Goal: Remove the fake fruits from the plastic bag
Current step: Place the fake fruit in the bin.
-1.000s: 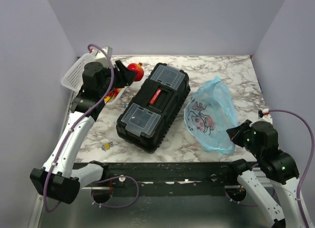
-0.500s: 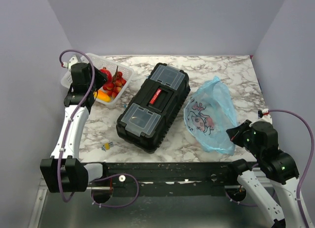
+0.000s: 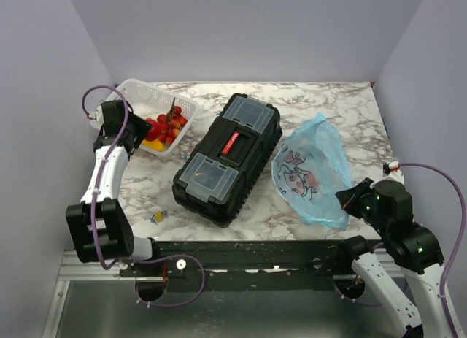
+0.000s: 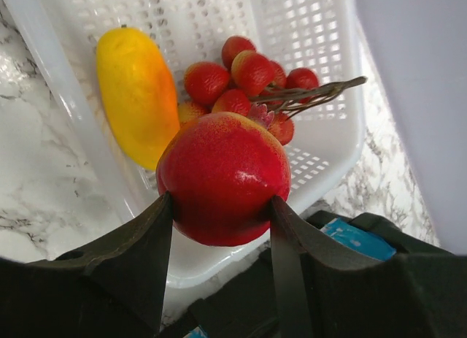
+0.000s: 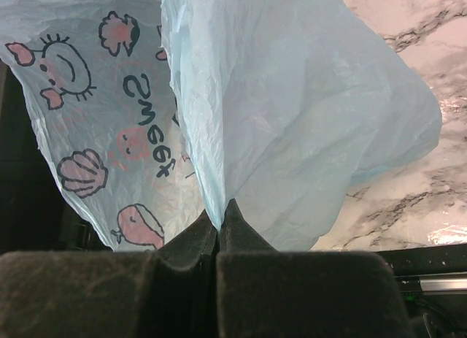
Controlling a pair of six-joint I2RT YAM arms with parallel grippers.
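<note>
Currently the left gripper [image 4: 221, 210] stands about half spread, its two fingers pressed against opposite sides of the red round fruit [image 4: 222, 179], which fills the gap between them. The fruit is held over the near rim of the white mesh basket [image 4: 321, 155], at the far left of the marble table [image 3: 328, 104]; whether it touches the basket cannot be told. Inside the basket lie an orange-yellow mango-like fruit [image 4: 135, 93] along the near wall and a bunch of red grapes [image 4: 241, 82] on a brown stem, the two just beside each other. The right gripper [image 5: 217, 220] has its fingers pressed together, pinching a fold of the light-blue plastic bag [image 5: 292, 119] at the bag's near right edge. The bag, printed with pink cartoon figures, lies crumpled on the right of the table. A black toolbox [image 3: 228, 159] sits diagonally between bag and basket, touching neither arm. A small yellow-and-blue item [image 3: 158, 217] rests near the front edge, left of the toolbox.
</note>
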